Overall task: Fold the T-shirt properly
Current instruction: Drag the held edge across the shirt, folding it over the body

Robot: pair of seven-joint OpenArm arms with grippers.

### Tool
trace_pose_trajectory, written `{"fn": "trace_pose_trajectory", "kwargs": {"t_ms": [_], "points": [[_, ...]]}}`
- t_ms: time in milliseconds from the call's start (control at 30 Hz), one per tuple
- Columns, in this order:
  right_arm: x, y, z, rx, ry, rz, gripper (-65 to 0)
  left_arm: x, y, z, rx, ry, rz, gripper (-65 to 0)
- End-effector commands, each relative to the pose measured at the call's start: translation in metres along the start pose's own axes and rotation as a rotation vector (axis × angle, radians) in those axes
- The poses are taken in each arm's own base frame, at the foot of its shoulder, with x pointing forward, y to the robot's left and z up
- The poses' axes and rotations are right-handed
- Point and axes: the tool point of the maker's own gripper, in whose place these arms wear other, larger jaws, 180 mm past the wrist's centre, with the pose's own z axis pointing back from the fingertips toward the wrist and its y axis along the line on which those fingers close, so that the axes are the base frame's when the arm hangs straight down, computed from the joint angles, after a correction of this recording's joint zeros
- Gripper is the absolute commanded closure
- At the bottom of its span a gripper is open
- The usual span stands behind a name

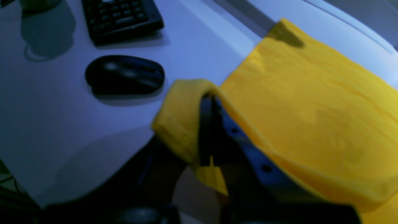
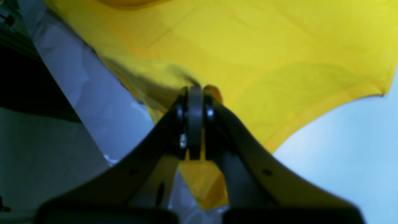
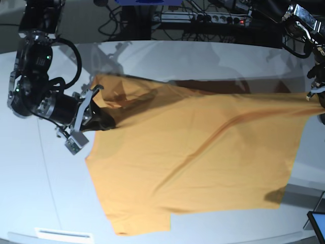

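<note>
The orange-yellow T-shirt point(image 3: 203, 152) lies spread across the grey table point(image 3: 45, 193), stretched taut along its far edge between both arms. At the left of the base view, my right gripper point(image 3: 107, 122) is shut on a bunch of the shirt's cloth; the right wrist view shows its fingertips point(image 2: 195, 93) pinched on the yellow fabric point(image 2: 248, 46). My left gripper point(image 3: 320, 101) holds the shirt's corner at the right border of the base view. In the left wrist view it point(image 1: 208, 101) is shut with a hemmed fold of the shirt point(image 1: 311, 102) wrapped over its tips.
A black mouse point(image 1: 124, 74) and a black keyboard point(image 1: 121, 18) lie on the table beside the left gripper. Cables and a power strip point(image 3: 203, 19) run behind the table's far edge. A white label point(image 3: 63, 234) sits near the front edge.
</note>
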Motion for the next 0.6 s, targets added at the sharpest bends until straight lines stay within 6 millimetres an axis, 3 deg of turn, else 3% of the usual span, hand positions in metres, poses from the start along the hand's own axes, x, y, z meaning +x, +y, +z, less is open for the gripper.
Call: {"fn": "trace_pose_trajectory", "kwargs": {"t_ms": [0, 233, 567], "points": [[0.014, -0.001, 0.002, 0.004, -0.047, 0.015, -0.3, 0.027, 0.000, -0.001, -0.006, -0.079, -0.015, 0.0], [0.023, -0.011, 0.002, -0.027, -0.049, 0.036, -0.3, 0.026, 0.002, -0.018, 0.029, -0.040, -0.067, 0.0], [0.025, -0.022, -0.003, -0.033, -0.042, 0.018, -0.3, 0.003, 0.003, -0.043, 0.056, 0.031, -0.023, 0.0]]}}
